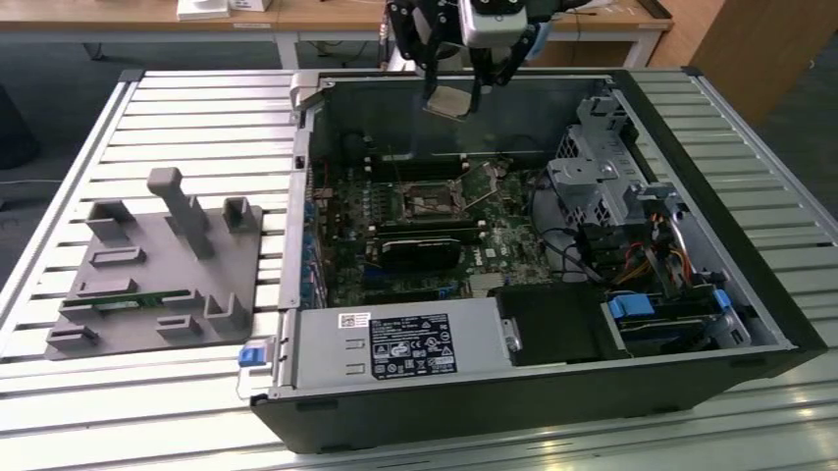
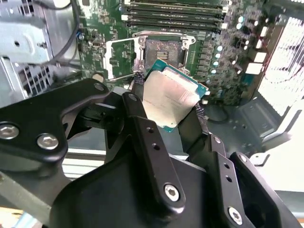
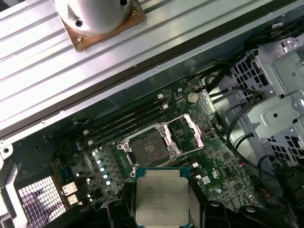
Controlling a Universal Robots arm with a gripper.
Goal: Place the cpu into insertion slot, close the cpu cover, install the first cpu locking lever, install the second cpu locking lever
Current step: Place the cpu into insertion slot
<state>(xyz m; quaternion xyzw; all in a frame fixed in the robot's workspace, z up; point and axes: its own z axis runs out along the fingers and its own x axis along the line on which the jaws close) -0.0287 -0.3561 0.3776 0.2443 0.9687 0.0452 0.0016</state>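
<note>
My gripper (image 1: 454, 90) hangs above the far wall of the open computer case, shut on the cpu (image 1: 448, 102). In the second wrist view its black fingers (image 2: 137, 81) clamp two opposite edges of the cpu (image 2: 172, 95), whose silvery top faces the camera. The insertion slot (image 1: 430, 202) lies on the green board well below and apart from the chip. Both wrist views show the slot (image 2: 164, 50) (image 3: 148, 148) bare, with the cpu cover (image 2: 122, 58) (image 3: 188, 134) swung open beside it. The cpu (image 3: 162, 198) is well above the board in the first wrist view.
The case walls (image 1: 681, 147) ring the board. A silver drive cage (image 1: 596, 177) stands at the exterior view's right, a power supply (image 1: 392, 345) at the front. A black card (image 1: 422, 251) and memory slots (image 2: 175, 10) flank the socket. A grey fixture (image 1: 157, 267) sits on the slatted table.
</note>
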